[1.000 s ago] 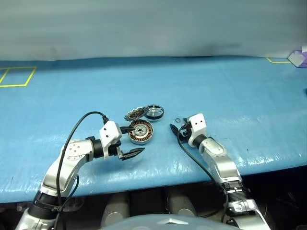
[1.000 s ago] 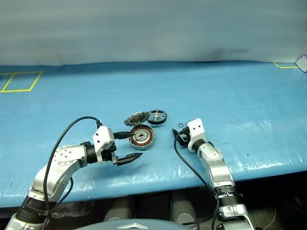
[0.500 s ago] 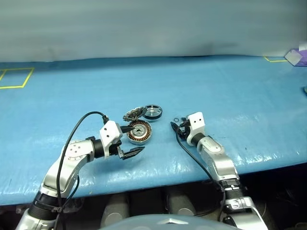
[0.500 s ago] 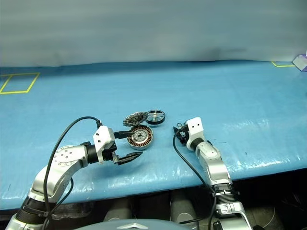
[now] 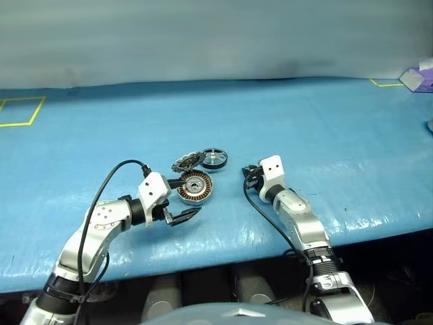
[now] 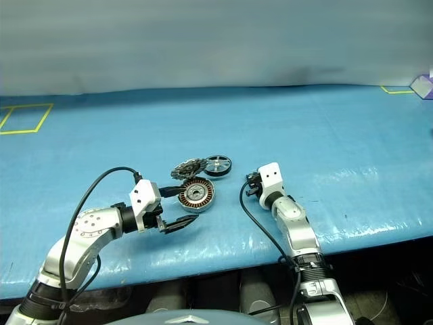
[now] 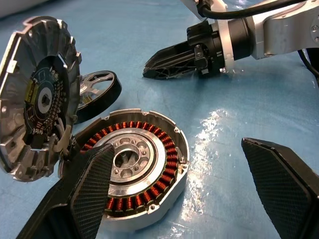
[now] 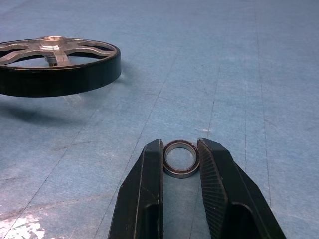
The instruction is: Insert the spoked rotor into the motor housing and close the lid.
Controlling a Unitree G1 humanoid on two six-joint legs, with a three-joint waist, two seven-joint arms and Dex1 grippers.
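The step in hand appears to be the pick-up of a small ring [image 8: 180, 158] by the right gripper [image 8: 180, 164], whose two fingers are pinched against the ring's opposite sides on the blue tabletop [image 5: 325, 128]. The housing [image 5: 195, 187] is taken as landmark: it lies open, copper windings showing, with the lid [image 7: 37, 97] tilted up at its far left edge, jagged underside facing the housing. The rotor [image 5: 214, 158] lies flat just behind the housing, to its right and beside the lid, not yet inserted. The ring and the right gripper are to the right of the housing, near but apart from it. The left gripper [image 5: 181, 215] is spread wide at the housing's near left edge, one finger [image 7: 92, 186] right at its rim, though contact cannot be told; nothing is held in it. For the pinch to be done well, the ring should be kept centred between the fingers [image 8: 214, 174], since so thin a piece could probably flip or slide out if squeezed off-centre. The lift is best made straight up and slowly. The ring's seat cannot be told from here. The housing might best be steadied by the left gripper while parts are brought over, and the lid kept clear of any knock, as it stands tilted and could fall shut.
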